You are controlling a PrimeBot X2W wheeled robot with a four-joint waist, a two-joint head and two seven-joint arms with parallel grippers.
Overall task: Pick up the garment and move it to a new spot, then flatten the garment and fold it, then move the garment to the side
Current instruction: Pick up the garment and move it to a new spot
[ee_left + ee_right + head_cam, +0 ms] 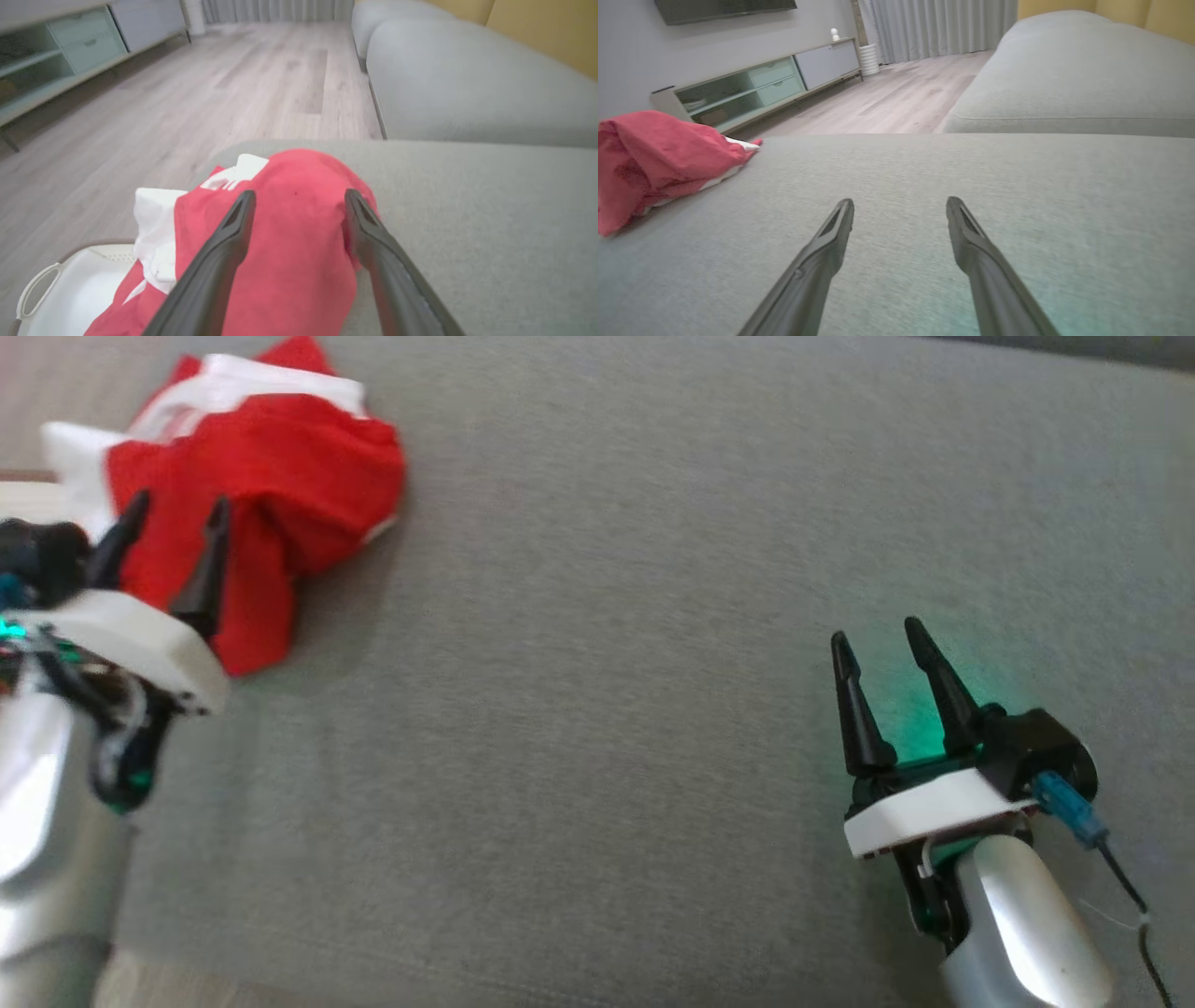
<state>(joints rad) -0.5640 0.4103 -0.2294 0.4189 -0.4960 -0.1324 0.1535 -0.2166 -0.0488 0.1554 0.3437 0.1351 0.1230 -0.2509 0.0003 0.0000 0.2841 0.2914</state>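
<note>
A grey fabric sofa cushion [607, 644] carries the things. A red and white garment [280, 485] lies crumpled directly on it, bunched at its far left corner, close to the edge above the wooden floor [187, 93].

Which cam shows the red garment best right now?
Head view: the garment shows most of its crumpled outline on the grey cushion, left gripper open before it. Left wrist view crops it behind the fingers; right wrist view catches it side-on at its left edge.
</note>
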